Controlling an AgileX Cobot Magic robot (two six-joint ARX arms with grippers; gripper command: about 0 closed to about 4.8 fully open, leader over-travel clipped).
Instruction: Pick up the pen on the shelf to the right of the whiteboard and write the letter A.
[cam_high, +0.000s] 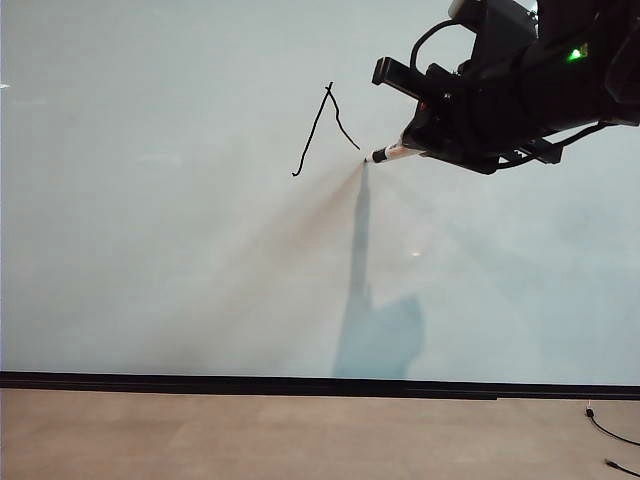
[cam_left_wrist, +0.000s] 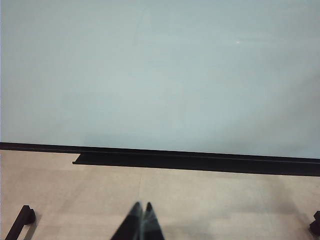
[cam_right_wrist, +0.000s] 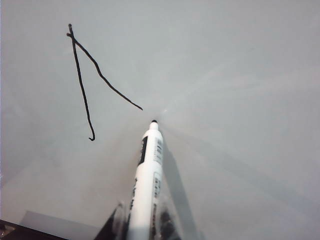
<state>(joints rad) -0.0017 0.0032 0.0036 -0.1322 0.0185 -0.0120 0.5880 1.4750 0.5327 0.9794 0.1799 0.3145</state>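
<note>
The whiteboard (cam_high: 150, 260) fills nearly the whole exterior view, glossy and bare apart from the unfinished letter A (cam_high: 325, 130) just above centre. Two slanted strokes meet at an apex at twelve o'clock of the mark; no crossbar shows, so the writing is judged roughly two-thirds done, with the short bar left to draw.

The right gripper (cam_high: 425, 145) reaches in from the two o'clock corner, clamped on the pen (cam_high: 392, 153). In the right wrist view the pen (cam_right_wrist: 147, 175) points at the board, its black tip just off the end of the right-hand stroke; whether it touches the surface cannot be told.

The left gripper (cam_left_wrist: 141, 222) hangs low over the floor (cam_left_wrist: 150, 195), jaws pressed together and holding nothing, facing the board's black lower strip (cam_left_wrist: 200, 162).

Blank board lies on every side of the letter, its edges well away.
</note>
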